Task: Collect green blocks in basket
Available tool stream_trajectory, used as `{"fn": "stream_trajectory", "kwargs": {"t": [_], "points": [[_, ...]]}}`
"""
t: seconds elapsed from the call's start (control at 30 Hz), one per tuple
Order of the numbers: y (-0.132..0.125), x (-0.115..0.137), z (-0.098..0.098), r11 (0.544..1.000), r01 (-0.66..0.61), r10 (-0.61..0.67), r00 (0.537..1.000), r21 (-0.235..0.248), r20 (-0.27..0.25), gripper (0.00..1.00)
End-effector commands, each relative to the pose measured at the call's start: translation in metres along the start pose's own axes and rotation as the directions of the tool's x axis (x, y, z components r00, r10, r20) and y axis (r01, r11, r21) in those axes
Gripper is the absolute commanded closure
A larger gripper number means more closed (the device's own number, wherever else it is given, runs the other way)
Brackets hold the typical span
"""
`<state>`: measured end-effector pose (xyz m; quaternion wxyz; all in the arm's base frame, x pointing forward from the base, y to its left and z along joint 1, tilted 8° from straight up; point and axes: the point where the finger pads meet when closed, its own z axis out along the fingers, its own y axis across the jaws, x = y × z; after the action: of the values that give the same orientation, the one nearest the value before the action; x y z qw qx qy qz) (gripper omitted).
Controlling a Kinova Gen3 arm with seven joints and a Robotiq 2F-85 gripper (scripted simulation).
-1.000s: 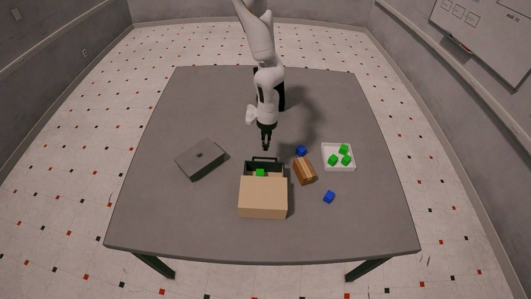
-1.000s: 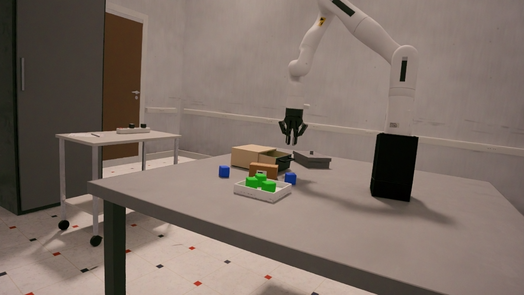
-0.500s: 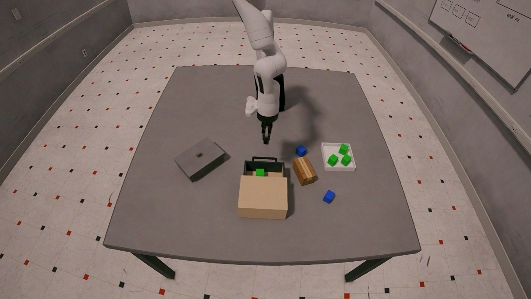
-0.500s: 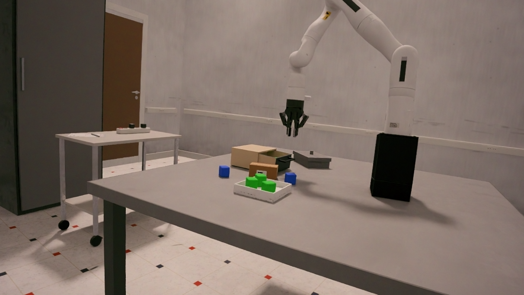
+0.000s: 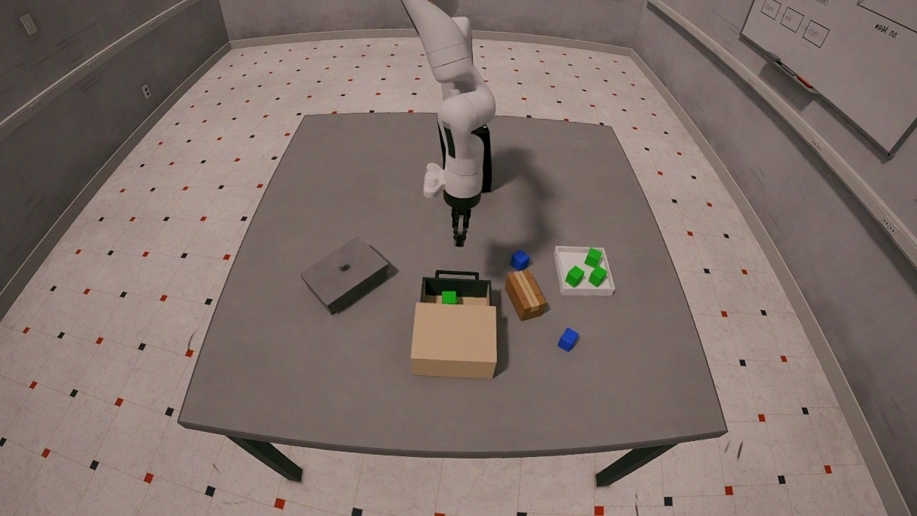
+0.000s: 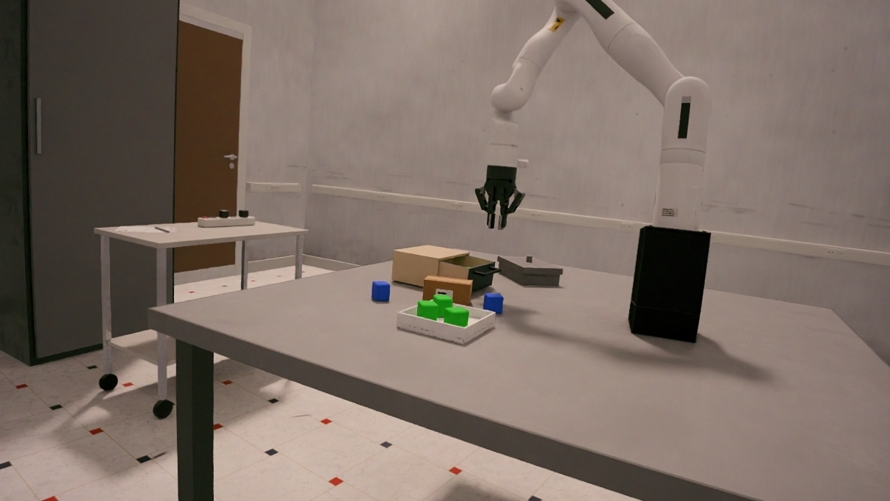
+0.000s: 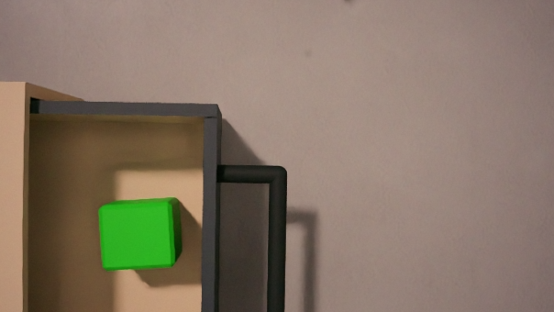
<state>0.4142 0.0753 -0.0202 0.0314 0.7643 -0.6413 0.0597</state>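
- At the top view's left, metal box [image 5: 360, 289] [image 6: 543, 280], lid [image 5: 333, 278] [image 6: 522, 267] on.
- Mid-table, light wooden cabinet [image 5: 454, 330] [image 6: 413, 264] [image 7: 11, 197], drawer [image 5: 455, 281] [image 6: 485, 277] [image 7: 211, 206] pulled out; one green block [image 5: 449, 296] [image 7: 138, 236] inside, apart from the front panel.
- Gripper [image 5: 458, 244] [image 6: 495, 225] above table on the handle side, fingers slightly apart, nothing held.
- Next, blue block [image 5: 520, 259] [image 6: 493, 303] near brown carton [image 5: 525, 295] [image 6: 448, 291].
- Further right, another blue block [image 5: 567, 339] [image 6: 380, 291] on table.
- Far right, white basket [image 5: 585, 291] [image 6: 429, 330], three green blocks [image 5: 574, 276] [image 6: 456, 316] inside, none over the edge.

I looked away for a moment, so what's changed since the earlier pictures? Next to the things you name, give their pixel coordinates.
The black jaws rose higher above the grey table [image 5: 320, 384] [image 6: 591, 398] [image 7: 413, 138]; nothing was grasped or released. The light wooden cabinet [image 5: 454, 330] [image 6: 413, 267] [image 7: 11, 193], its open drawer [image 5: 456, 286] [image 6: 482, 281] [image 7: 210, 206], green cubes [image 5: 597, 276] [image 6: 456, 316] [image 7: 137, 236], blue cubes [image 5: 567, 339] [image 6: 380, 291] and lidded grey metal box [image 5: 359, 290] [image 6: 540, 279] stayed put.
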Motion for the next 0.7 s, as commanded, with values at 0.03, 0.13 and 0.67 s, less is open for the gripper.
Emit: {"fn": "stream_trajectory", "kwargs": {"t": [0.03,0.13,0.67], "points": [[-0.0007,-0.0001,-0.0006,1.0,0.004,-0.004,1.0,0.001,0.0,0.7],[-0.0008,-0.0001,-0.0006,1.0,0.008,-0.008,1.0,0.001,0.0,0.7],[-0.009,0.0011,0.0022,0.94,0.341,-0.341,0.94,-0.016,0.01,0.7]]}}
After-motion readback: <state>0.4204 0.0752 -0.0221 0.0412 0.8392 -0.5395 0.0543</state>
